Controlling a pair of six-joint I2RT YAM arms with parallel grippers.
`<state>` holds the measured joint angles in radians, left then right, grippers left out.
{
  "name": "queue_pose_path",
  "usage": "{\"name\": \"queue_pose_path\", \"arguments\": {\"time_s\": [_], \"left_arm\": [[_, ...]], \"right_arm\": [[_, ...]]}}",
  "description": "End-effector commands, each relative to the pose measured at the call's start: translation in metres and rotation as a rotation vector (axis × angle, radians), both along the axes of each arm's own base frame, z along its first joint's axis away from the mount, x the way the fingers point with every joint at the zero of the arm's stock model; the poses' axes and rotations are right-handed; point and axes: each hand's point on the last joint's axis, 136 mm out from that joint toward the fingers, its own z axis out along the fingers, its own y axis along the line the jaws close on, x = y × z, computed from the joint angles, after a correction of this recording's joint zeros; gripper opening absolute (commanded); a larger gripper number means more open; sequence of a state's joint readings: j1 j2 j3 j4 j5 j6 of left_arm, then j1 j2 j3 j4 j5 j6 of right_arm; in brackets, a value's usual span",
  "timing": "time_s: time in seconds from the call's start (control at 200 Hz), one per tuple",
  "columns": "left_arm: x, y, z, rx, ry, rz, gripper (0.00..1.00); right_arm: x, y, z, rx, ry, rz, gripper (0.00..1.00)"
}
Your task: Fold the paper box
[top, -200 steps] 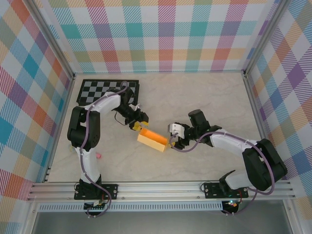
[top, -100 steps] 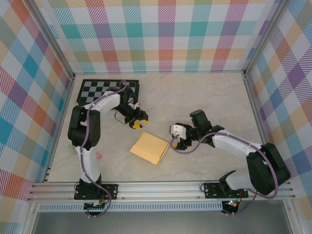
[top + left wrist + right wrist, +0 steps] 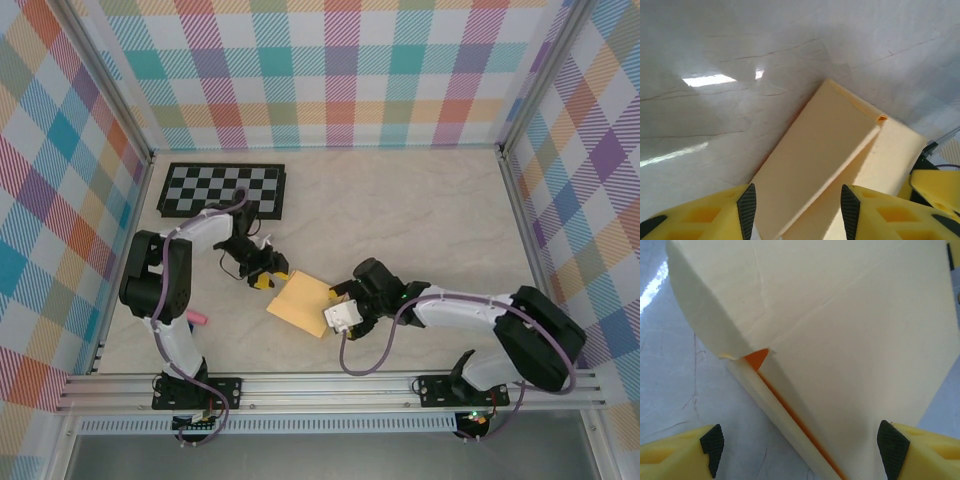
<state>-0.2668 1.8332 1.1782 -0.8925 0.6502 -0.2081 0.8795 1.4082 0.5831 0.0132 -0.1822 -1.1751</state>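
While the paper box (image 3: 298, 300) lies flat between the two claws, most of the folding is judged done. One flap is seen lifted along a seam and is yet to be pressed shut. The left claw (image 3: 267, 281) and right claw (image 3: 333, 308) are both spread open, with card reaching between each pair of jaws. Whether any pad touches the card cannot be told. The box corner nearest the right claw is covered by it.
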Motion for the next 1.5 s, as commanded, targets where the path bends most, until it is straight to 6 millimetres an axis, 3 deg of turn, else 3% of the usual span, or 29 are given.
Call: {"name": "queue_pose_path", "arguments": {"time_s": [0.0,0.185,0.36,0.61,0.91,1.135,1.495], "left_arm": [[-0.005,-0.015,0.003,-0.051,-0.055,-0.064,0.51],[-0.017,-0.034,-0.008,-0.084,-0.025,-0.115,0.51],[-0.021,-0.044,0.002,-0.141,-0.006,-0.117,0.49],[-0.020,-0.047,0.026,-0.173,-0.003,-0.109,0.49],[0.014,-0.037,0.051,-0.174,-0.038,-0.024,0.50],[0.041,-0.030,0.063,-0.199,-0.094,0.018,0.52],[0.056,-0.033,0.049,-0.192,-0.072,0.029,0.52]], "right_arm": [[0.018,0.009,-0.005,0.007,-0.122,0.019,0.83],[0.027,0.022,-0.010,0.044,-0.099,-0.026,0.83],[0.032,0.026,-0.003,0.114,-0.012,-0.084,0.82],[0.032,0.012,0.014,0.167,0.155,-0.109,0.78],[0.037,0.006,0.037,0.245,0.341,-0.155,0.78],[0.051,0.006,0.053,0.326,0.441,-0.193,0.72],[0.063,0.006,0.058,0.367,0.500,-0.219,0.71]]}}
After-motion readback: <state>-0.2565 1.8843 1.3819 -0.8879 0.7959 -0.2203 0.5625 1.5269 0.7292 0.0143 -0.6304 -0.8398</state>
